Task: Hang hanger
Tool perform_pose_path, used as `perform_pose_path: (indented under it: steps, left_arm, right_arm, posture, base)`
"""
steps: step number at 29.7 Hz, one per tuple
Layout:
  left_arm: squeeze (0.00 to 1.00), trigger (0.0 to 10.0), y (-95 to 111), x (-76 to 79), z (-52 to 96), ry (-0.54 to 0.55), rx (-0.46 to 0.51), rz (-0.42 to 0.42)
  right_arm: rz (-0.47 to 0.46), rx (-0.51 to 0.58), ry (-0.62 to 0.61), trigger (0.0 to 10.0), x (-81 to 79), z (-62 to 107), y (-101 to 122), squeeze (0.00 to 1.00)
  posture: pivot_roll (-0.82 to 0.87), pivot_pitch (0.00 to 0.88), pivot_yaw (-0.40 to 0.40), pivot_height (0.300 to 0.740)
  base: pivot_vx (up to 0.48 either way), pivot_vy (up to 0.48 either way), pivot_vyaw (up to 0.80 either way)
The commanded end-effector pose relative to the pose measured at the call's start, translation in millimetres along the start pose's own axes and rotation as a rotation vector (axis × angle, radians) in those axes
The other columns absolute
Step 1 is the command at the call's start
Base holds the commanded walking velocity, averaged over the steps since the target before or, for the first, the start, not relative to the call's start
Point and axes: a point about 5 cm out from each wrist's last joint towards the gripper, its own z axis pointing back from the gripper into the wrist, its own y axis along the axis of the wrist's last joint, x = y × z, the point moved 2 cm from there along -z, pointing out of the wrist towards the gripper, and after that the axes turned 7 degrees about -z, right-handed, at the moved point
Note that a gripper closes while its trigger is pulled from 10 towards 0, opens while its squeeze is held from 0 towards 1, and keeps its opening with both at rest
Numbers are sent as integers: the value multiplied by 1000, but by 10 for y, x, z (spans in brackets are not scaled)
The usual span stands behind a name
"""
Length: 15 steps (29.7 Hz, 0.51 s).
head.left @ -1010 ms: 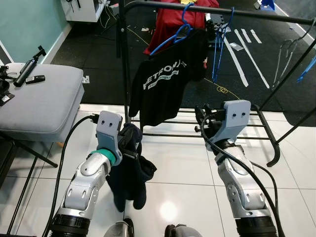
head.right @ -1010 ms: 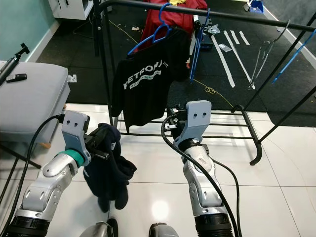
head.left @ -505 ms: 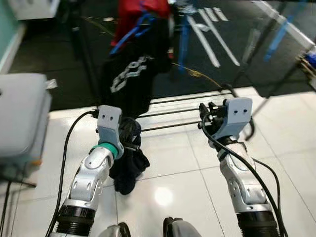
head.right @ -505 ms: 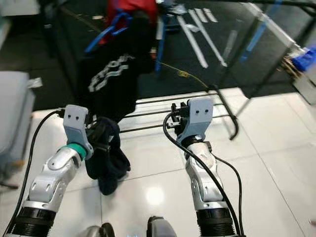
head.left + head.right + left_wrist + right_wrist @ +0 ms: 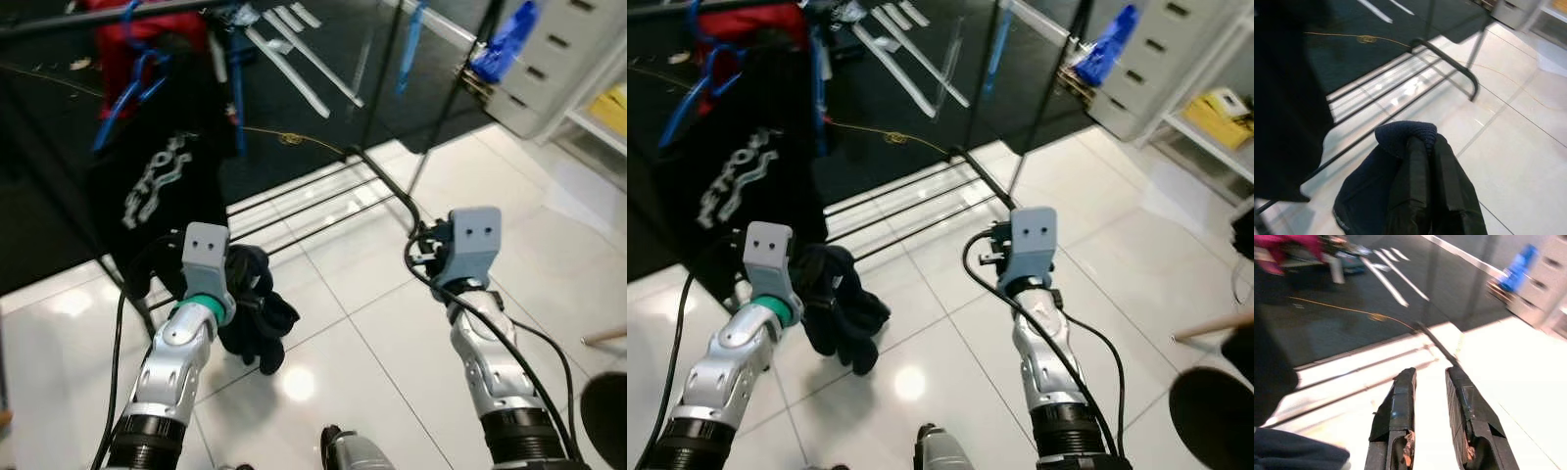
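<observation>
My left gripper [image 5: 245,294] is shut on a bunched dark navy garment [image 5: 257,323], which hangs from it low over the white tiles; the cloth [image 5: 1361,196] wraps around the black fingers [image 5: 1415,176]. A black printed T-shirt [image 5: 157,186] hangs on a blue hanger [image 5: 127,83] from the black clothes rack [image 5: 382,176], just beyond the left gripper. More blue hangers dangle from the rail further back. My right gripper [image 5: 421,250] is held out over the tiles to the right of the rack's foot, open with nothing between its fingers [image 5: 1396,401].
A red garment [image 5: 147,39] hangs behind the T-shirt. A white drawer unit [image 5: 558,59] with a blue bag [image 5: 500,34] stands at the far right. A wooden stick [image 5: 602,338] and a dark round object [image 5: 1215,421] lie at the lower right.
The camera has swung to the right: the rack and T-shirt now sit at the left, the grey bench is gone from view, and the drawer unit has appeared. Both grippers look unchanged.
</observation>
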Motion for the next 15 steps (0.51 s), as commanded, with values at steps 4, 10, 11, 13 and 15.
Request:
perform_pose_path:
  steps: [4,10,11,13,15]
  left_arm:
    - [0,10000,105,20,-35,-20,48,32]
    - [0,10000,160,-57,-71,13,59,-2]
    - [0,10000,158,-77,-68,19,63,-11]
    - [0,10000,125,-122,-61,38,61,-14]
    - [0,10000,54,-223,-45,85,62,-22]
  right_arm:
    - [-62,-25,-16,10000,23,74,-116,0]
    - [-98,-43,13,10000,-68,129,-207,0]
    - [-98,-42,17,10000,-87,133,-216,0]
    - [-94,-36,18,10000,-97,131,-222,0]
    - [-90,-28,15,10000,-92,134,-235,0]
  posture:
    - [-49,72,31,740]
    - [-32,64,33,740]
    - [-32,64,33,740]
    - [-40,61,37,740]
    - [-45,56,28,740]
  base:
    - [0,0,-800]
    - [0,0,-800]
    - [0,0,-800]
    - [0,0,-800]
    - [0,0,-800]
